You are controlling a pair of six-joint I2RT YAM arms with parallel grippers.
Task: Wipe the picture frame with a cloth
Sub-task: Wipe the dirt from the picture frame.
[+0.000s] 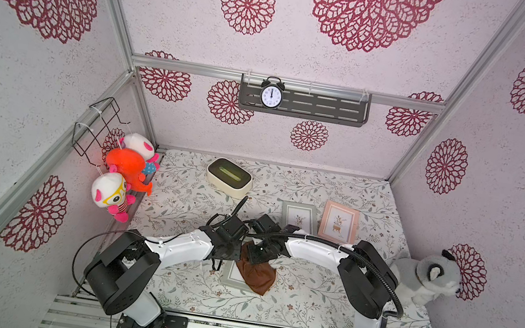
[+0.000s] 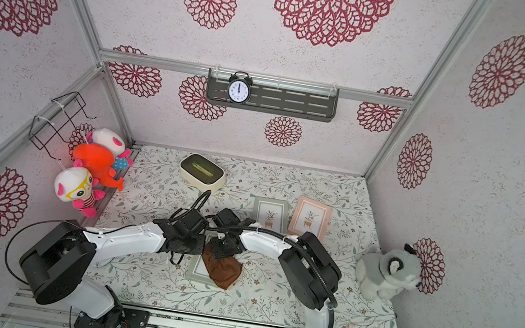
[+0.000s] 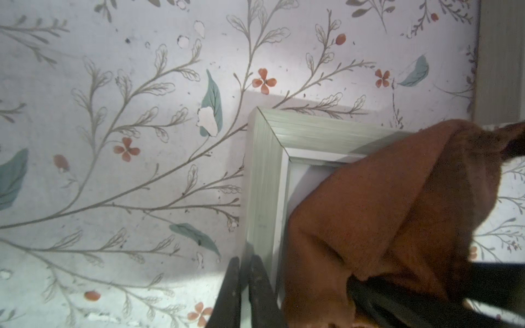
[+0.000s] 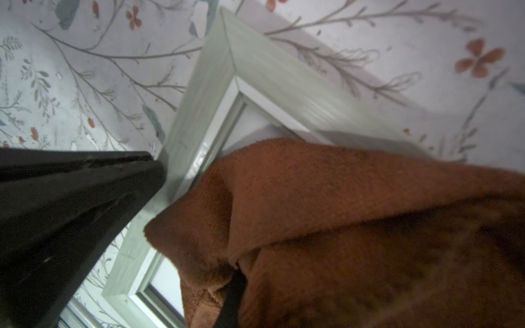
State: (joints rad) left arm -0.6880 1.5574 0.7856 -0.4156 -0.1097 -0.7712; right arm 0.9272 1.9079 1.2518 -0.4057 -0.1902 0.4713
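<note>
Near the front of the flowered surface [image 1: 302, 307], a pale green picture frame [image 1: 229, 275] lies flat, with the rust-brown cloth [image 1: 257, 274] draped over one side of it and onto the surface beside it. The right end effector [image 4: 234, 284] is clamped on a bunched fold of the cloth above the frame. The left end effector [image 3: 245, 295] is narrow, its fingers nearly together, tips at the frame's outer edge. Further back are a second green frame [image 1: 299, 216] and a pink frame [image 1: 339, 222], with a cream box [image 1: 229, 177] beyond.
</note>
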